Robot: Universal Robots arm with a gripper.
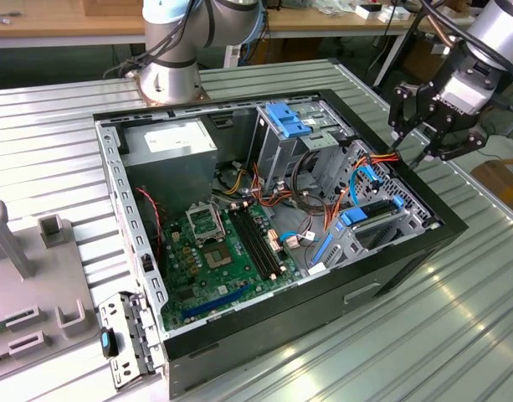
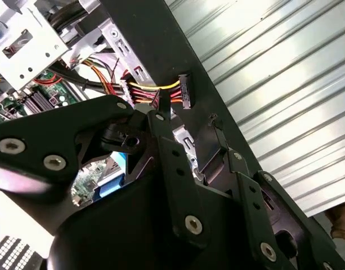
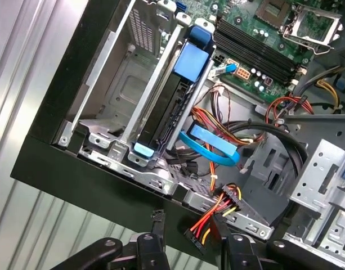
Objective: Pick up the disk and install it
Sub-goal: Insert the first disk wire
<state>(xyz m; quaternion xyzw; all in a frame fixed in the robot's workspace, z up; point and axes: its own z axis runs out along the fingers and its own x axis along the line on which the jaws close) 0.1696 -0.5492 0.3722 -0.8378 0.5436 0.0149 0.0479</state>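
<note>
- The gripper point(image 1: 415, 141) hangs over the edge of the computer case point(image 1: 382, 285), its fingers partly open.
- The disk point(image 3: 171, 107) stands on its side in a slot inside the case, near the colored wires point(image 3: 220, 205).

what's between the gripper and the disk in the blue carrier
In the first wrist view, a bundle of red, yellow and black power wires and a looped blue flat cable lie between the gripper and the disk.
</note>
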